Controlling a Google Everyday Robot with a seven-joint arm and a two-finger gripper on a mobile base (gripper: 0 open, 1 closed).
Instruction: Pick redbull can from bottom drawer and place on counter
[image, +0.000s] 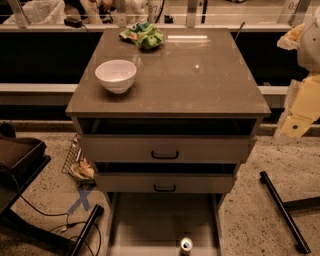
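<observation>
One redbull can (186, 244), bottom drawer (150, 220); one gripper (295, 122), right

Single cam, high & front-on, downward tilt over counter (200, 85) to bottom drawer (160, 220), mid-range, gripper (294, 126) at rt edge

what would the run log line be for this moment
stage: pick not yet done | can: upright, front of open bottom drawer | gripper: right of counter, apart from can | on counter: bowl, green bag
</observation>
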